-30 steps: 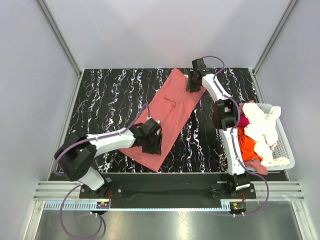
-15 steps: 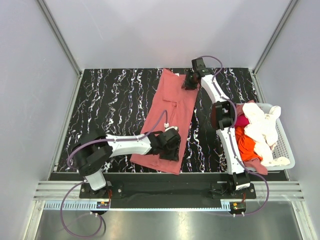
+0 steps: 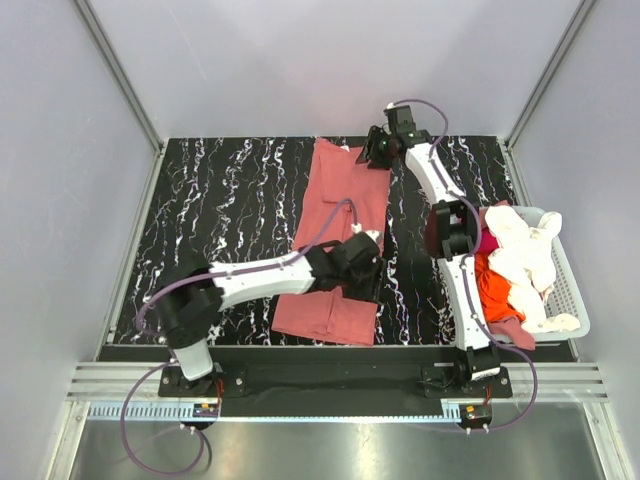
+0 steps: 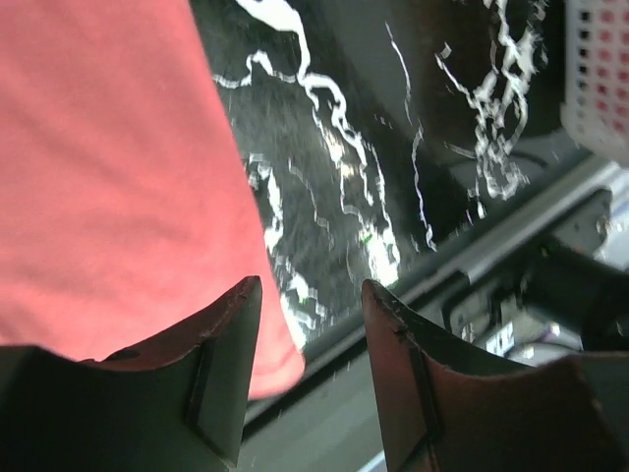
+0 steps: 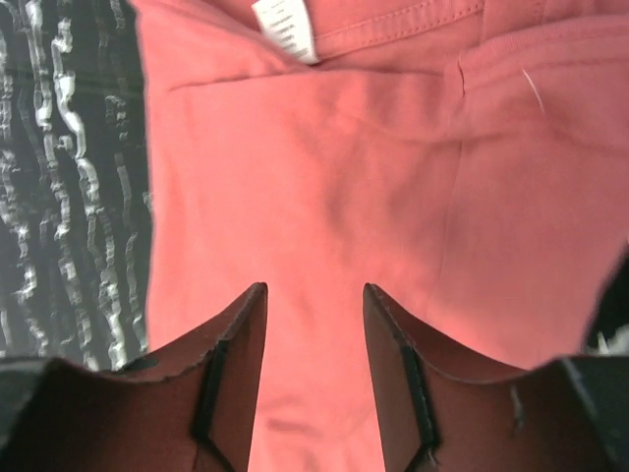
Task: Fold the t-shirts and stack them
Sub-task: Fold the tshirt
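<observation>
Barely started I'd say: the salmon-pink t-shirt [image 3: 330, 180] lay as a long narrow strip on the table [image 3: 220, 200], left gripper [image 4: 312, 287] and right gripper [image 5: 314, 290] both hovered over it open and empty, other t-shirts [image 3: 520, 245] sat heaped in the basket [image 3: 570, 290].

The salmon-pink t-shirt [image 3: 335, 230] is plain apart from a white label [image 5: 285, 28] near its collar seam, and the table [image 3: 220, 200] under it is black with white marble-like veins. To the right of that shirt the slatted basket [image 3: 572, 300] is white and holds a cream t-shirt [image 3: 525, 250], an orange t-shirt [image 3: 495, 285], a magenta t-shirt [image 3: 487, 240] and a reddish-pink cloth [image 3: 515, 330]. Reaching to the shirt, the left arm [image 3: 250, 285] and right arm [image 3: 435, 180] are white with black joints, the left gripper [image 4: 310, 285] and right gripper [image 5: 314, 288] are dark, and the cable [image 3: 123, 430] is purple.
</observation>
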Robot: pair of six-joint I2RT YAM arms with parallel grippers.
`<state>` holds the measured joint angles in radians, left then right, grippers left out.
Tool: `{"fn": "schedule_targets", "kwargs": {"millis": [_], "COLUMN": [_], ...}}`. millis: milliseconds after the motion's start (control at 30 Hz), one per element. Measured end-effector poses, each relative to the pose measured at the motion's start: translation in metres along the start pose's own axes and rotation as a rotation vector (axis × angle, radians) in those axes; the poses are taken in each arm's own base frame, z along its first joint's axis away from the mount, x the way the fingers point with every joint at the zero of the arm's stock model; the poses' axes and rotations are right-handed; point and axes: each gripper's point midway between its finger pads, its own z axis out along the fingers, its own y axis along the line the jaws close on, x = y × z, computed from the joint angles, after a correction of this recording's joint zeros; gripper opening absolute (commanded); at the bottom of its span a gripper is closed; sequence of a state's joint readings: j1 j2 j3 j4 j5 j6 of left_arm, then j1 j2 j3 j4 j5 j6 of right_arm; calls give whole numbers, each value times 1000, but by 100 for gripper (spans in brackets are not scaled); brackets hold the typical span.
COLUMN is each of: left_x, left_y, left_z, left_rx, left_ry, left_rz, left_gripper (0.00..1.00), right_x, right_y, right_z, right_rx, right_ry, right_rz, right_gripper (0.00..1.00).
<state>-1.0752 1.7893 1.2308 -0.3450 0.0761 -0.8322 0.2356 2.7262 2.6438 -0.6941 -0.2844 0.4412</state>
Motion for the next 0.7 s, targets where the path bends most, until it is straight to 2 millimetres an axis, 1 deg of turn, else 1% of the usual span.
{"fn": "schedule_targets", "kwargs": {"millis": [33, 67, 133, 167, 200, 233, 267, 300, 333, 367, 400, 433, 467, 500, 533, 567, 633, 700], "left_x": [-2, -6, -22, -33, -46, -58, -67, -75, -79, -79, -76, -69, -59, -47, -34, -23, -3, 8], "left_y": [0, -1, 0, 4, 13, 25, 38, 53, 72, 91, 110, 125, 137, 147, 156, 164, 178, 191], "left_z": [-10, -20, -55, -77, -98, -119, -138, -150, -161, -166, -168, -165, -160, -155, -149, -145, -139, -136], "left_rx": [5, 16, 61, 82, 96, 99, 93, 72, 42, -3, -51, -96, -135, -163, -191, -215, -258, -298], "left_ry": [-2, -12, -65, -106, -155, -213, -264, -308, -337, -352, -355, -339, -313, -279, -242, -209, -157, -134], "left_rz": [7, 11, 11, 1, -12, -31, -48, -69, -94, -117, -136, -151, -162, -168, -174, -179, -185, -193], "left_gripper": [51, 51, 51, 51, 51, 52, 52, 52, 52, 52, 52, 52, 54, 54, 55, 59, 63, 64], "right_x": [-4, -8, -15, -16, -13, -11, -5, 9, 25, 45, 78, 101, 130, 165, 197, 230, 284, 328], "right_y": [4, 10, 24, 33, 40, 47, 53, 57, 62, 69, 74, 77, 79, 77, 71, 62, 42, 23], "right_z": [-11, -26, -63, -86, -110, -134, -155, -180, -199, -217, -234, -243, -251, -257, -262, -267, -278, -291], "right_rx": [8, 14, 25, 25, 31, 38, 41, 58, 65, 59, 65, 67, 65, 73, 88, 109, 165, 205], "right_ry": [-6, -11, -25, -34, -29, -46, -53, -51, -45, -42, -9, 20, 51, 103, 152, 205, 299, 362], "right_rz": [2, 6, 23, 34, 50, 58, 63, 72, 76, 73, 70, 68, 64, 65, 70, 79, 97, 125], "right_gripper": [52, 52, 52, 52, 52, 52, 52, 53, 53, 53, 53, 53, 52, 52, 52, 52, 52, 52]}}
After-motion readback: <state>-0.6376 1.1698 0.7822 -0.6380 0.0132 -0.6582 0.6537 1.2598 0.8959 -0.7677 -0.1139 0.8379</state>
